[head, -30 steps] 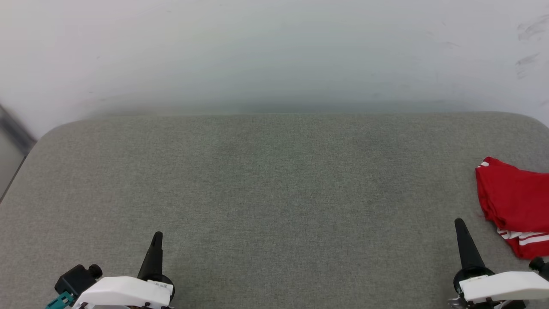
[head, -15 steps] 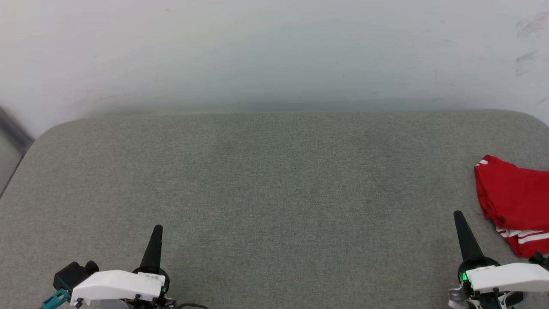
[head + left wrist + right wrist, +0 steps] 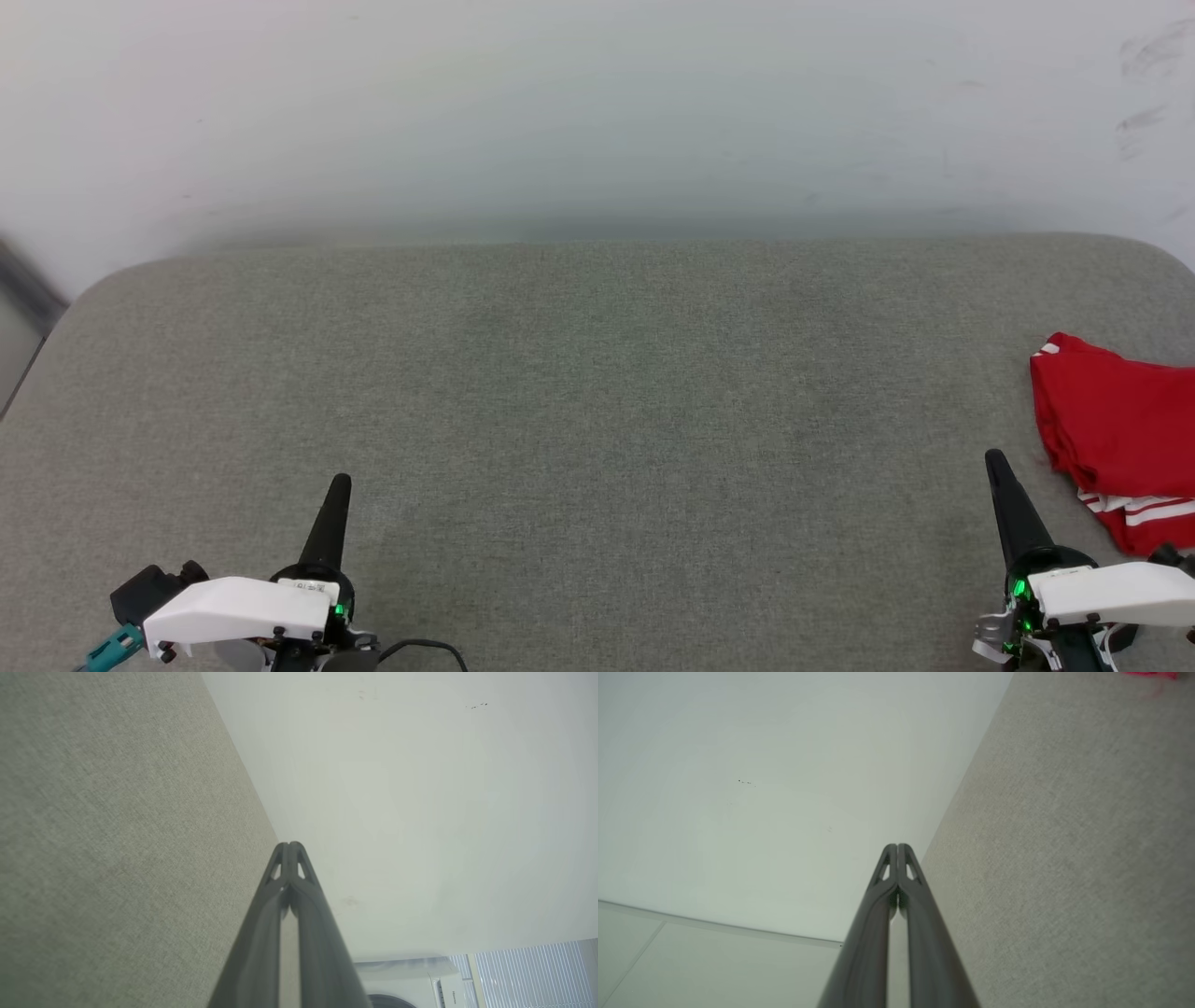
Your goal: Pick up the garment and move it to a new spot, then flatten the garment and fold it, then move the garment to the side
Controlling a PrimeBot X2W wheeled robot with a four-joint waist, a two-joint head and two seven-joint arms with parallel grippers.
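The garment is red with white stripes, the table grey-green woven, the wall white.

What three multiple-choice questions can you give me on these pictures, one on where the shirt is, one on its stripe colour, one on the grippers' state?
1. Where on the grey fabric surface does the red jersey lie?
A) at the robot's far right
B) in the middle
C) at the far left

2. What colour are its trim stripes?
A) blue
B) white
C) yellow

3. How are the left gripper and right gripper?
A) both shut and empty
B) both wide open
C) right shut on the jersey

Answers: A, the head view's right edge cuts it off; B, white bands cross the red cloth; A, in each wrist view the fingertips touch with nothing between them.
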